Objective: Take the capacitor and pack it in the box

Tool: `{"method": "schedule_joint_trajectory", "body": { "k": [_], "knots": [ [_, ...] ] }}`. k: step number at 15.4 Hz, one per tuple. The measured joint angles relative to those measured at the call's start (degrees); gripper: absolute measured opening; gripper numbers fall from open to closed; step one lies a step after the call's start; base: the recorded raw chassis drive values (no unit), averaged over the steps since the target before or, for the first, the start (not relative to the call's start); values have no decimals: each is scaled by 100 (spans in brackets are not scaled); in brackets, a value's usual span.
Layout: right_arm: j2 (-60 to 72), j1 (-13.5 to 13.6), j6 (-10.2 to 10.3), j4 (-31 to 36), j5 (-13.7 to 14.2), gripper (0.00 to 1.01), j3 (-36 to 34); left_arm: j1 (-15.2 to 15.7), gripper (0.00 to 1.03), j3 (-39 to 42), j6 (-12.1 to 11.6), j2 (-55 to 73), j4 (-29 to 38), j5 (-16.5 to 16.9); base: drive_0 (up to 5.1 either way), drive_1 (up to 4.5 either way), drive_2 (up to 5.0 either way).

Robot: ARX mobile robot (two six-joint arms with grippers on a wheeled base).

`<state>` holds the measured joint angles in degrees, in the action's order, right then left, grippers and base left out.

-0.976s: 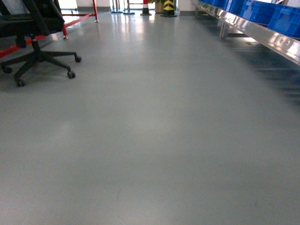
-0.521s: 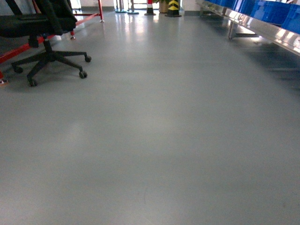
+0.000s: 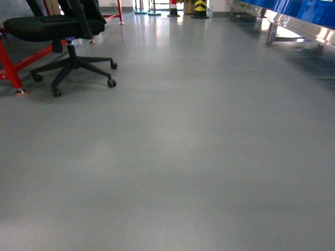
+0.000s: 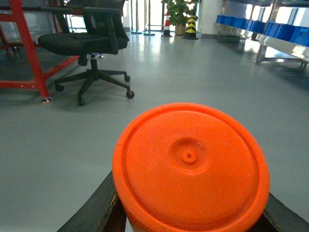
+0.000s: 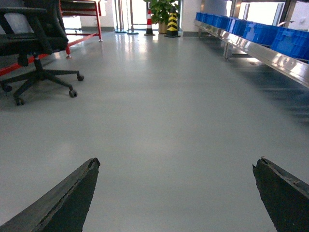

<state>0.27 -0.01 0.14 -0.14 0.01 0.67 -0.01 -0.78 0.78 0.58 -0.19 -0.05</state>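
The left gripper [image 4: 190, 227] is clamped around an orange round-topped capacitor [image 4: 191, 166] that fills the lower centre of the left wrist view, while the right gripper [image 5: 176, 193] hangs wide apart and empty over bare grey floor [image 3: 199, 146]. The box is in no view (nor any tabletop). An office chair [image 3: 63, 36] stands at upper left and blue bins [image 5: 251, 31] line the upper right. The likely risk: a jolt from the wheeled base loosening the capacitor, or the base clipping the chair's legs.
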Motion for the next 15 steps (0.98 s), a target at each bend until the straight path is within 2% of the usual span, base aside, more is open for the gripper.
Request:
{"method": "schedule_joint_trajectory", "body": {
  "k": [15],
  "knots": [
    [0,0,0,-7,-2,98,0,0,45,0,0,0,-20,-4,-495,249,249]
  ]
}}
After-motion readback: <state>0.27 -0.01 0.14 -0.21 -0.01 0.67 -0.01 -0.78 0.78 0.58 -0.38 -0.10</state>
